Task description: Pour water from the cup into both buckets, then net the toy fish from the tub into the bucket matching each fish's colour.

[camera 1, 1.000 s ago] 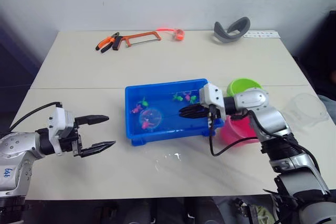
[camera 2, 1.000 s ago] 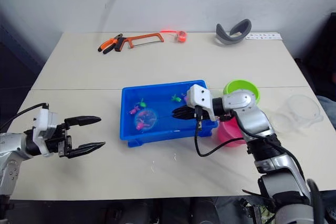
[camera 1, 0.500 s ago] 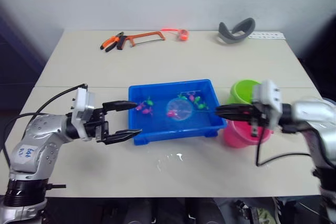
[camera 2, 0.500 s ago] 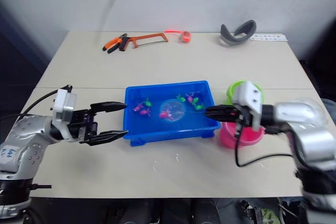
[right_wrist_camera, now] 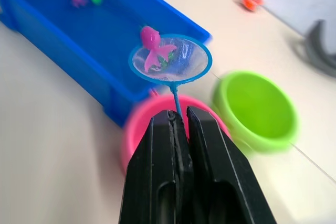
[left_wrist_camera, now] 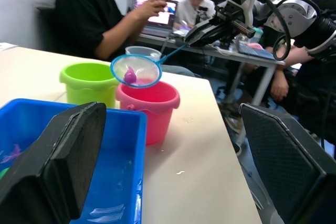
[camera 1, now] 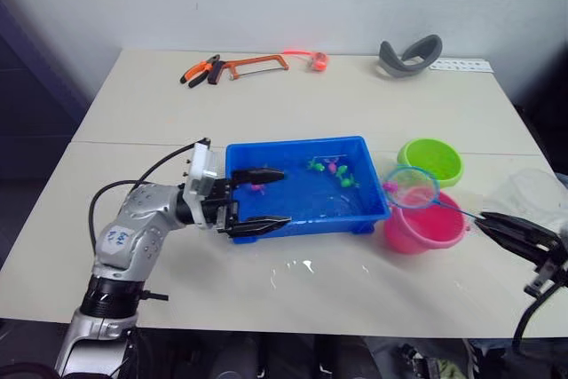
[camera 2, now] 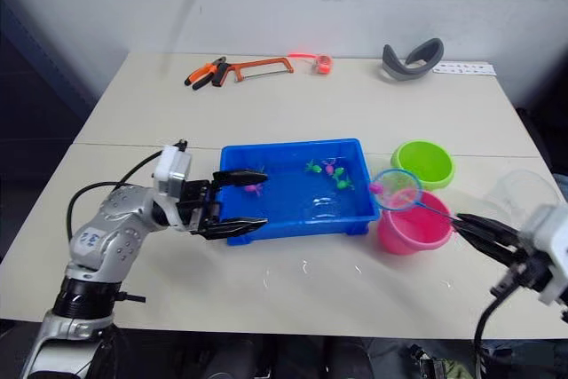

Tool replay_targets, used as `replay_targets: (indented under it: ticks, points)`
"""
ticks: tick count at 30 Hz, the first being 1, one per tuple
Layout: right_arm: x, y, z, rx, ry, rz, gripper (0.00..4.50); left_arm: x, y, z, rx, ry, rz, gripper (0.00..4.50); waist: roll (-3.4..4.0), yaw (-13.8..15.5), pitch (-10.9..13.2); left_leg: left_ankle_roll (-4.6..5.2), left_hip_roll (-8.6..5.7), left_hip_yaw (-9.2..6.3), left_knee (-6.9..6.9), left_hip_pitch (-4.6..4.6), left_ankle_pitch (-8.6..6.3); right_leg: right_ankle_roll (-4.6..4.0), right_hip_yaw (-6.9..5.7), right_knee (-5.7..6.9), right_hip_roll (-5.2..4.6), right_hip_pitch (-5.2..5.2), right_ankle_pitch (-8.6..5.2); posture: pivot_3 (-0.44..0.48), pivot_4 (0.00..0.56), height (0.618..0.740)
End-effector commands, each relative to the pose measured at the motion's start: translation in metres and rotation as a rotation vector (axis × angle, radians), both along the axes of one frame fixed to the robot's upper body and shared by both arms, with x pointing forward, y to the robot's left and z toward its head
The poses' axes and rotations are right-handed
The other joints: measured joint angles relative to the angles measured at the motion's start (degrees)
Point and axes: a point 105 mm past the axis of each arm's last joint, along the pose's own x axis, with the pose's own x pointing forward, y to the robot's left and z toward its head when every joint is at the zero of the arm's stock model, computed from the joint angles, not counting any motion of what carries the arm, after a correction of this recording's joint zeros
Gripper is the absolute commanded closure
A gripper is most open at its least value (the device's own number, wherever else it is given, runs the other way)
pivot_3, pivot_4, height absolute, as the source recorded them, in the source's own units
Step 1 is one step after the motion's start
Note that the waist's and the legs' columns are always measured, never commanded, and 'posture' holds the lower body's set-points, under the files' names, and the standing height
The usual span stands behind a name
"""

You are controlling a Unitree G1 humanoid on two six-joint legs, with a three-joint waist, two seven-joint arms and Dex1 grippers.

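Net held level, handle running from right gripper leftward, hoop end over the left rim of pink bucket, beside tub. Round blue rim, fine pale mesh, thin handle; one pink fish lying in the mesh. Right fingers clenched on the handle. Left gripper spread wide at the tub's left end, gripping nothing. Green bucket just behind the pink one.
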Motion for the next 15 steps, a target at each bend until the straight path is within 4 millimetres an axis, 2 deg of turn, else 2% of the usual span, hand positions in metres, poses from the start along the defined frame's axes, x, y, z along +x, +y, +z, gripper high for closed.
replay_targets:
  ticks: [1, 6, 11, 13, 15]
  points:
    - [-0.009, -0.01, 0.003, -0.123, -0.09, -0.031, 4.5, 0.0, -0.004, 0.002, 0.01, -0.037, -0.037, 0.08, 0.01, -0.3, 0.0, 0.0, 0.0, 0.0, -0.01, 0.06, 0.0, 0.0, 0.03, -0.01, 0.02, 0.04, 0.0, 0.0, 0.15, 0.74]
    - [-0.014, -0.032, -0.001, -0.352, -0.184, -0.087, 4.5, 0.007, -0.006, 0.001, 0.01, -0.045, -0.049, 0.08, 0.01, -0.4, 0.0, -0.06, 0.06, 0.03, -0.17, 0.74, -0.13, 0.0, 0.14, -0.44, 0.09, 0.69, -0.01, 0.0, 0.15, 0.74]
    - [-0.017, -0.038, -0.001, -0.578, -0.287, -0.055, 4.5, 0.008, -0.009, -0.001, 0.005, -0.047, -0.054, 0.08, 0.02, -0.3, 0.0, -0.13, 0.16, 0.0, -0.2, 0.73, -0.18, -0.01, 0.17, -0.52, 0.21, 0.68, -0.02, 0.0, 0.15, 0.74]
    - [-0.017, -0.038, -0.005, -0.772, -0.303, 0.009, 4.5, 0.008, -0.01, -0.003, 0.009, -0.05, -0.058, 0.08, 0.02, -0.4, 0.0, -0.14, 0.17, 0.01, -0.19, 0.73, -0.19, -0.01, 0.18, -0.54, 0.22, 0.69, -0.02, 0.0, 0.15, 0.74]
    - [-0.013, -0.039, 0.002, -0.938, -0.378, 0.037, 4.5, 0.01, -0.009, -0.004, 0.02, -0.057, -0.061, 0.08, 0.03, -0.4, 0.0, -0.14, 0.18, 0.03, -0.16, 0.74, -0.19, -0.01, 0.2, -0.54, 0.23, 0.7, -0.02, 0.0, 0.15, 0.74]
